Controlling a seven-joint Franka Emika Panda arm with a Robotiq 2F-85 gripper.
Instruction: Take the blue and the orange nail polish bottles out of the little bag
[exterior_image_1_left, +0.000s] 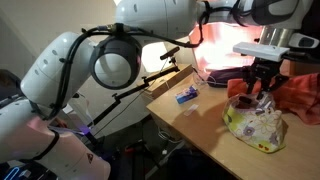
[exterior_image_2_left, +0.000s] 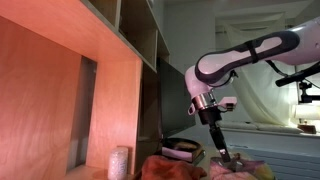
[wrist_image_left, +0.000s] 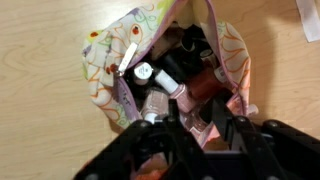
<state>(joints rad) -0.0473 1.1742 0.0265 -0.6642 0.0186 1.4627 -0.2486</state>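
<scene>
Pale wooden tabletop (wrist_image_left: 40, 120) fills the wrist view. Over it the gripper (wrist_image_left: 200, 135) hangs at the mouth of the little bag (wrist_image_left: 100, 65). Its two dark fingers stand partly apart, and nothing looks pinched between them, though the shadow there makes this hard to judge. Right under the fingertips the bag lies open on the table, crowded with small bottles. A white-capped bottle (wrist_image_left: 143, 72) sits just ahead of the fingers, a reddish-brown bottle (wrist_image_left: 205, 88) beside it, and dark-capped ones (wrist_image_left: 185, 55) beyond. In an exterior view an orange-red cloth (exterior_image_1_left: 300, 97) lies near the hand, just past the bag. A small blue object (exterior_image_1_left: 186, 94) rests on the table, well apart from the hand. Farthest off, wooden shelving (exterior_image_2_left: 110, 60) stands in an exterior view.
</scene>
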